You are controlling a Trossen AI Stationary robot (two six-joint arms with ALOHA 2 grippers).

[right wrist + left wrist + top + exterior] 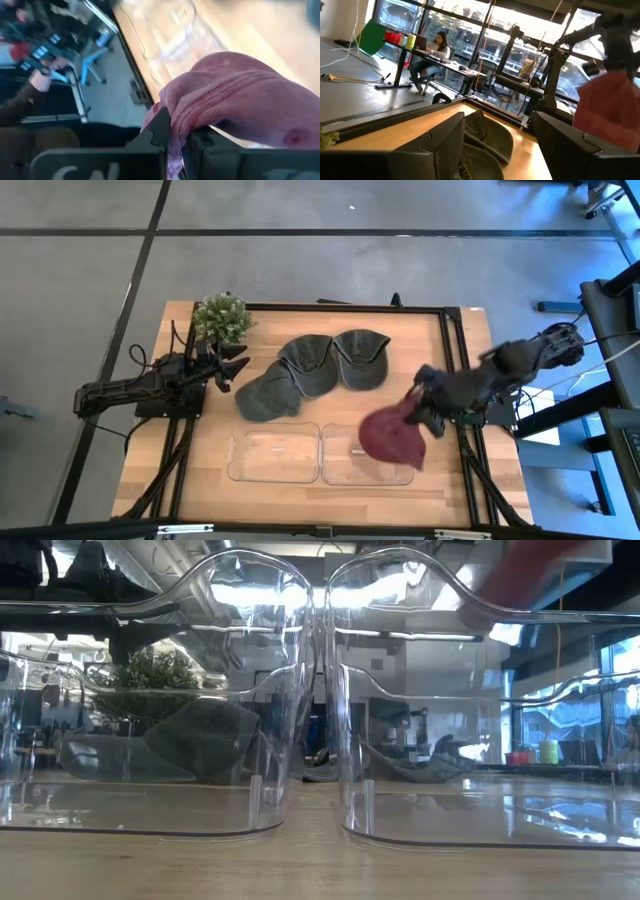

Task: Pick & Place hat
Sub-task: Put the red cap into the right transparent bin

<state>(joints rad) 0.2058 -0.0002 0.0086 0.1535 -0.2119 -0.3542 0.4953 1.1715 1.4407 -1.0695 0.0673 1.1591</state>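
Small potted plant (222, 317) at table's (300, 500) far left corner. Person seated at a desk (434, 52) in the room beyond, laptop (421, 42) open in front.

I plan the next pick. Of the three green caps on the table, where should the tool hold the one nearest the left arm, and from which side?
Grip the nearest green cap at its crown edge facing the left tool, coming from above on the plant side. That side lies free, while its opposite side is overlapped by the middle cap. This is a judgement; the fabric looks soft enough to pinch.
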